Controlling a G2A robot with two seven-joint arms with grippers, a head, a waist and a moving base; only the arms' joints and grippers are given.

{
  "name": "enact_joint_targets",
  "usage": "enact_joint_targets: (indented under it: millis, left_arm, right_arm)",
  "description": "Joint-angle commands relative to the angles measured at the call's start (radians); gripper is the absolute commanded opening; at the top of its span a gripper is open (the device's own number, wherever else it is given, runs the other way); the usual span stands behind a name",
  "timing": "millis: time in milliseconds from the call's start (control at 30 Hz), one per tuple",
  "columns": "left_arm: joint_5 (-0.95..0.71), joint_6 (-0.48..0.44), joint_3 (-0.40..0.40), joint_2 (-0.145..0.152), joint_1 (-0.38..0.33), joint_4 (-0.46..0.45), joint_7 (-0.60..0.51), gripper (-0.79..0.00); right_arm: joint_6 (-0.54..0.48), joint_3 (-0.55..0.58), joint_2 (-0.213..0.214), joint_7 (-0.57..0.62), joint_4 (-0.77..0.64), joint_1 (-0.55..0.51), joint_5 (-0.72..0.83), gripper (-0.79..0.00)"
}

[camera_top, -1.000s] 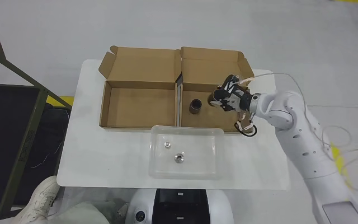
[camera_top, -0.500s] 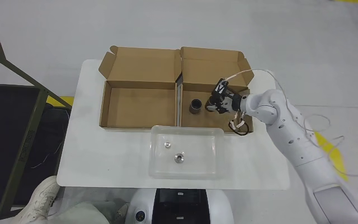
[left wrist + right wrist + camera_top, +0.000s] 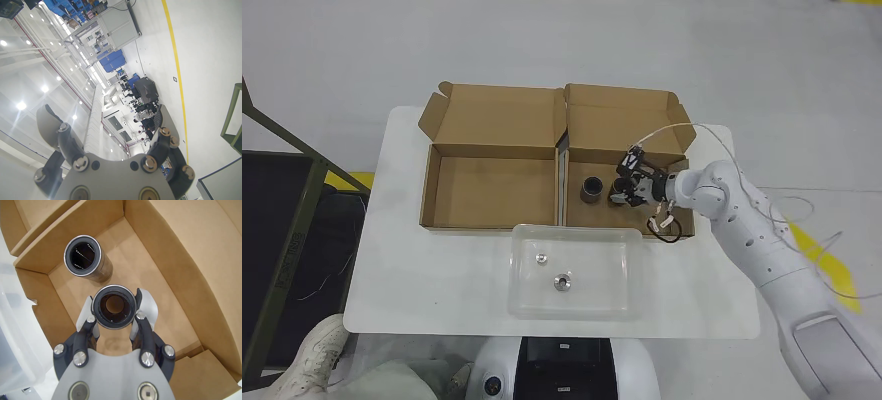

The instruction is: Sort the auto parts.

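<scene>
Right pincer (image 3: 115, 297): pinching the held sleeve (image 3: 114, 307), one finger pressed against each side; set inside the right box (image 3: 614, 143), over the middle of its floor.
Held sleeve: metal tube with a dark lining, open end facing the wrist camera; contact with the box floor cannot be told.
Second sleeve (image 3: 591, 188): same kind, standing upright on the floor of the right box near its left wall; just beside the held sleeve, not touching it.
Left pincer (image 3: 103, 111): fingers spread wide apart.
Left box (image 3: 492, 190): open cardboard, side by side with the right box, walls touching; both toward the far edge of the table (image 3: 402, 250).
Tray (image 3: 514, 270): clear plastic, at the middle of the table's near edge, just in front of the boxes.
Round piece (image 3: 561, 282): small, metal, lying in the tray.
Smaller piece (image 3: 540, 258): metal, lying in the tray, near the round piece but apart from it.
</scene>
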Motion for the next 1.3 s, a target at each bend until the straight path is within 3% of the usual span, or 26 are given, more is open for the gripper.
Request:
enact_joint_targets:
  millis: [0,33,67,200,533,1000,1267]
  left_arm:
    - [0.000,0.000,0.000,0.000,0.000,0.000,0.000,0.000]
    - [0.000,0.000,0.000,0.000,0.000,0.000,0.000,0.000]
    - [0.000,0.000,0.000,0.000,0.000,0.000,0.000,0.000]
    - [0.000,0.000,0.000,0.000,0.000,0.000,0.000,0.000]
    - [0.000,0.000,0.000,0.000,0.000,0.000,0.000,0.000]
    - [0.000,0.000,0.000,0.000,0.000,0.000,0.000,0.000]
    - [0.000,0.000,0.000,0.000,0.000,0.000,0.000,0.000]
  right_arm:
    - [-0.001,-0.006,-0.003,-0.001,0.008,0.006,-0.002,-0.188]
    - [-0.001,-0.008,-0.005,0.000,0.011,0.009,-0.003,-0.095]
    - [0.000,-0.010,-0.006,0.001,0.012,0.011,-0.004,-0.068]
    - [0.001,-0.011,-0.007,0.012,0.002,0.014,-0.006,-0.034]
    - [0.000,0.051,0.022,0.026,-0.176,-0.025,-0.037,-0.034]
    - [-0.019,0.109,0.075,0.095,-0.686,-0.249,-0.130,-0.034]
    - [-0.058,0.099,0.090,0.088,-0.803,-0.336,-0.172,-0.031]
